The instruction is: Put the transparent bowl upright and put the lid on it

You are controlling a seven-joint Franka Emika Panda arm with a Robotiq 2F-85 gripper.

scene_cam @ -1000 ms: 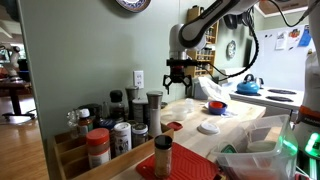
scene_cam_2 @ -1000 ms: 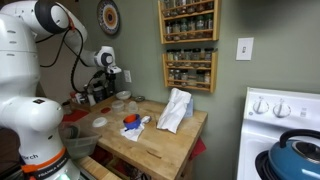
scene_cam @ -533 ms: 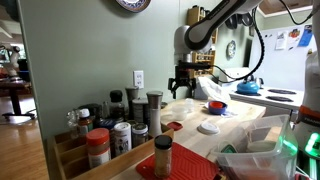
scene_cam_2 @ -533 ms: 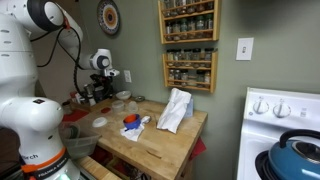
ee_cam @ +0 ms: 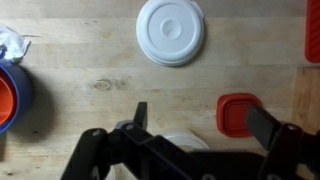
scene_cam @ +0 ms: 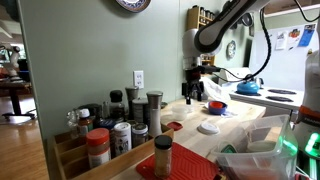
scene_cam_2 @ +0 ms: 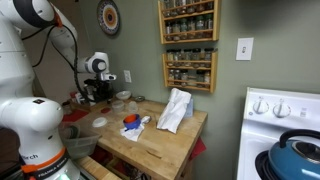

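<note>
Claw spread wide above the desk. Bowl shows as a pale curve between the jaws, partly hidden. Lid lies well apart. Thin clear plastic is probably light, slick and springy, so pinch gently across the rim.

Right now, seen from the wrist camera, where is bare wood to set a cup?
Bare wood lies between the white lid and the blue bowl, and between the lid and the small red lid. It is crowded under the end effector.
</note>
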